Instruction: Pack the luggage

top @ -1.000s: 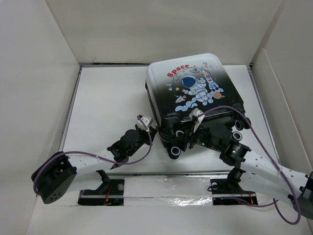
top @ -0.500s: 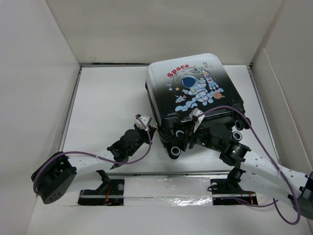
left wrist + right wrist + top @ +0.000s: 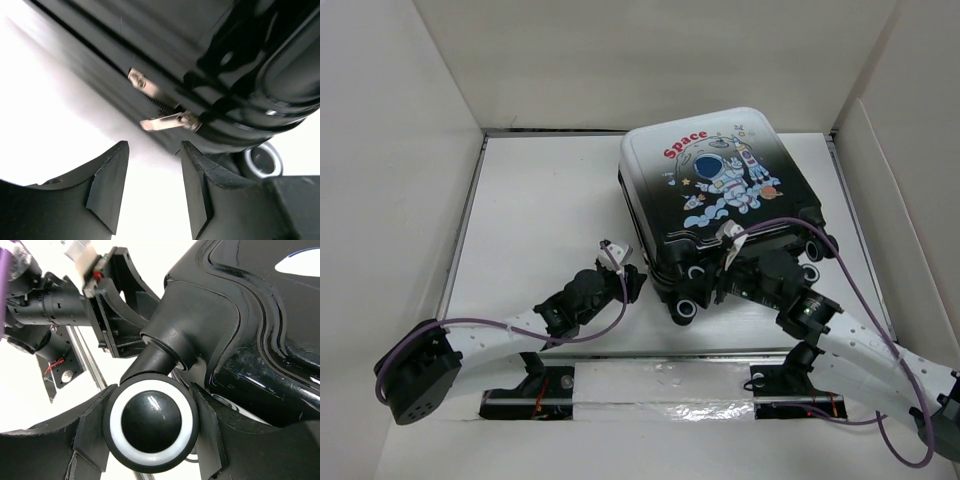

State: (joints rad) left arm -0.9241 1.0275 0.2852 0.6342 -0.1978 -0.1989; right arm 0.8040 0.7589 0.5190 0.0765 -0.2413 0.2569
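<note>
The luggage (image 3: 720, 190) lies closed on the table, astronaut side up, with its wheels toward me. My left gripper (image 3: 632, 280) is open and empty beside the case's near left corner. In the left wrist view, my left gripper (image 3: 152, 150) sits just below two silver zipper pulls (image 3: 161, 122) on the closed zipper, not touching them. My right gripper (image 3: 740, 277) is at the wheel end of the case. In the right wrist view, my right gripper (image 3: 152, 390) is shut on a black wheel with a white ring (image 3: 151, 421), one finger on each side.
White box walls (image 3: 390, 200) ring the table on the left, back and right. Another wheel (image 3: 262, 158) sits right of my left fingers. My left arm (image 3: 75, 305) shows close behind the gripped wheel. A metal rail (image 3: 660, 385) runs along the near edge.
The luggage's wheel end has shifted slightly toward me and to the right with my right gripper. My left gripper has opened wider.
</note>
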